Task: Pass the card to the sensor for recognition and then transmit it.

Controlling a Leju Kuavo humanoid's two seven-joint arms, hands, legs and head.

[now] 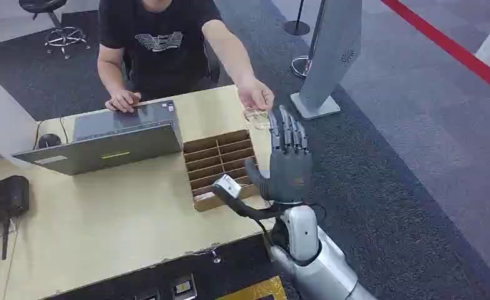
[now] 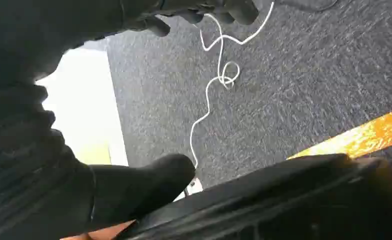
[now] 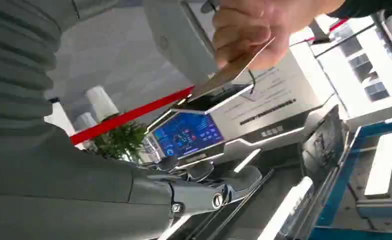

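Observation:
My right hand [image 1: 287, 161] is raised beside the table's right edge, fingers straight and spread, holding nothing. Just beyond its fingertips a person's hand [image 1: 255, 95] holds the pale card [image 1: 255, 115] over the table. In the right wrist view the person's hand [image 3: 249, 30] pinches the card [image 3: 229, 74] above my outstretched fingers [image 3: 204, 186]. The small sensor [image 1: 227, 186] sits on a black bent stalk left of my right wrist. My left hand [image 2: 84, 195] hangs over grey carpet, thumb and fingers apart, with nothing in it.
A cardboard divider box [image 1: 220, 165] stands on the wooden table [image 1: 117, 219] next to the sensor. A grey laptop [image 1: 105, 140] lies further left, and a black device [image 1: 2, 197] at the left edge. A grey kiosk [image 1: 330, 56] stands on the carpet at the right.

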